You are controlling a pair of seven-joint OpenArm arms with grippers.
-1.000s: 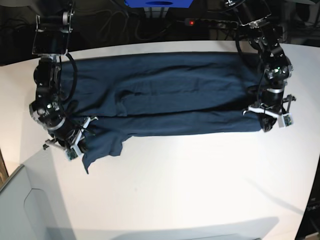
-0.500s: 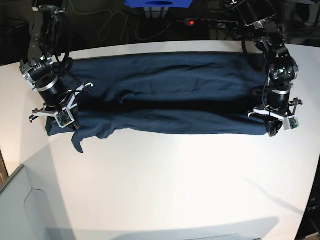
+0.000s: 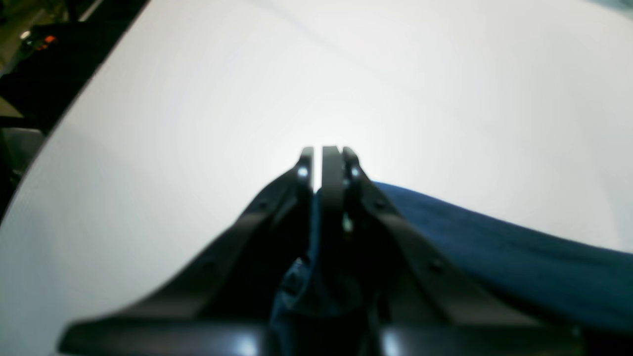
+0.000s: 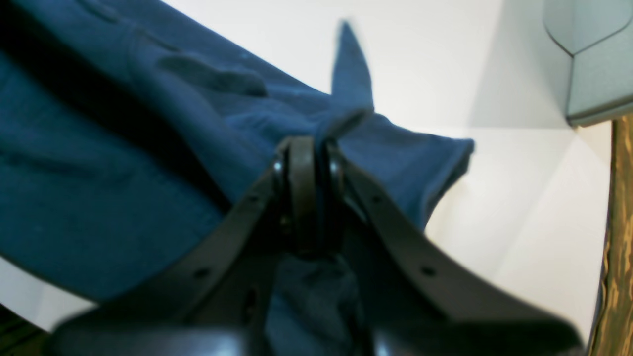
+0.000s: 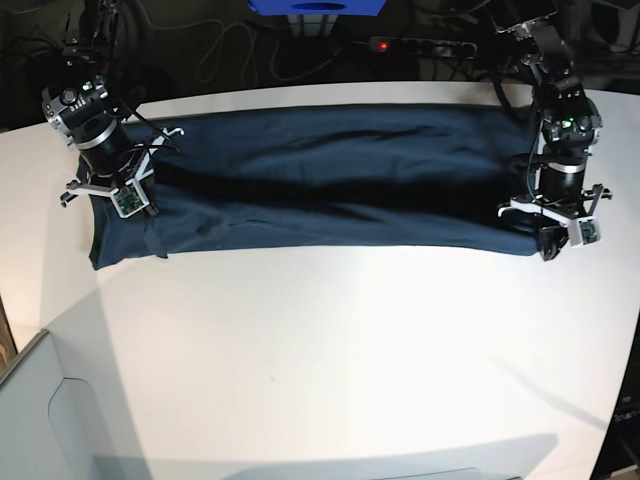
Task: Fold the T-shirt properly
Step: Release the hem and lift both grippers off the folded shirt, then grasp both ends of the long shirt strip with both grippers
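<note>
With the left gripper (image 5: 548,243) and right gripper (image 5: 133,205) both clamped on the T-shirt (image 5: 330,180), the 2 ends should travel level and taut so the fold lands straight.

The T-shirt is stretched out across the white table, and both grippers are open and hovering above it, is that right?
Not quite. The T-shirt does lie stretched across the white table, but both wrist views show the left gripper and the right gripper shut on the fabric, each pinching one end.
</note>
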